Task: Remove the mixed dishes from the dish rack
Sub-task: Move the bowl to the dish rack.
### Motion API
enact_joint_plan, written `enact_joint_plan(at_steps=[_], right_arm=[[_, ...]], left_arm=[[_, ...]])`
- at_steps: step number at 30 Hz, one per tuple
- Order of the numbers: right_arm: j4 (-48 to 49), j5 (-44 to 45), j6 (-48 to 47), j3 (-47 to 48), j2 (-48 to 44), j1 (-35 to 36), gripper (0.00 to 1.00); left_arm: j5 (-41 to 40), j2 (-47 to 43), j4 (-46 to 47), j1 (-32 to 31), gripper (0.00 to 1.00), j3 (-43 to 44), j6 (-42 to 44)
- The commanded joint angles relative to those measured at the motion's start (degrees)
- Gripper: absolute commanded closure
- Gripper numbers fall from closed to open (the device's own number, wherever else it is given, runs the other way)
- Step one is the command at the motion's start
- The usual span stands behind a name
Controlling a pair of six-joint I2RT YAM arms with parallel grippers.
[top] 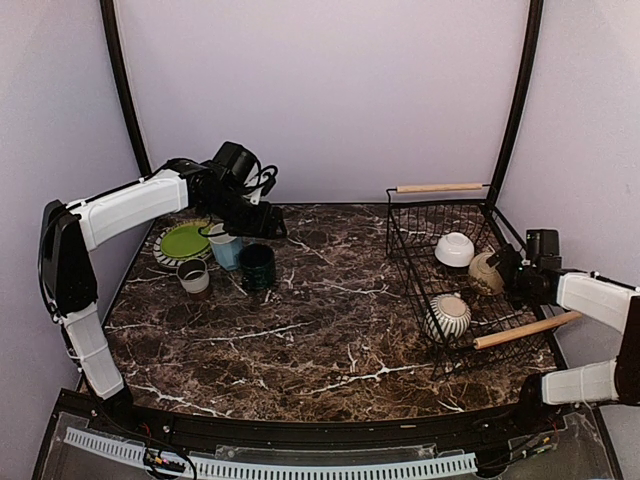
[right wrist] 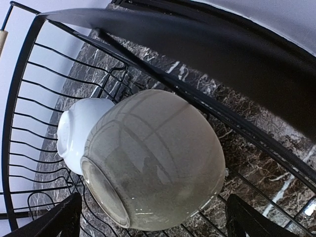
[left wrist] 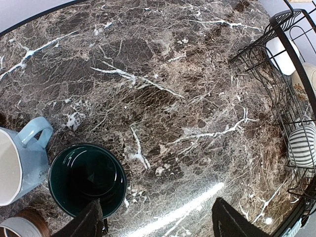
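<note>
Left gripper (left wrist: 158,224) is wide open, hovering just above the dark green mug (left wrist: 88,180) on the bench (left wrist: 163,98). The light blue mug (left wrist: 22,160) sits right beside it, with the grey cup (top: 193,277) and green plate (top: 185,240) close by. Over on the right, the rack (top: 410,235) holds a white bowl (top: 454,249), a striped bowl (top: 447,315) and a greyish glazed bowl (right wrist: 158,163) tipped on its side, touching the white one. Right gripper (right wrist: 155,224) is open too, fingers either side of that greyish bowl, not clamped on it.
</note>
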Motion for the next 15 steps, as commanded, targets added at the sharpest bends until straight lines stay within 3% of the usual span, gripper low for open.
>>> enact_joint_plan(at_steps=[1,10,15], right_arm=[[0.26,-1.55,3.82,-0.17,3.61,-0.17,0.01],[3.19,-1.46,1.73,0.04,6.22,-0.03,0.01],[-6.05,1.74,-6.54,5.21,3.57,1.14,0.01]], left_arm=[[0.65,-1.0,-0.32,-0.29,0.25,-0.32,-0.22],[0.57,-0.95,-0.3,-0.29,0.25,-0.29,-0.23],[0.69,-1.0,-0.27,-0.29,0.25,-0.21,-0.25]])
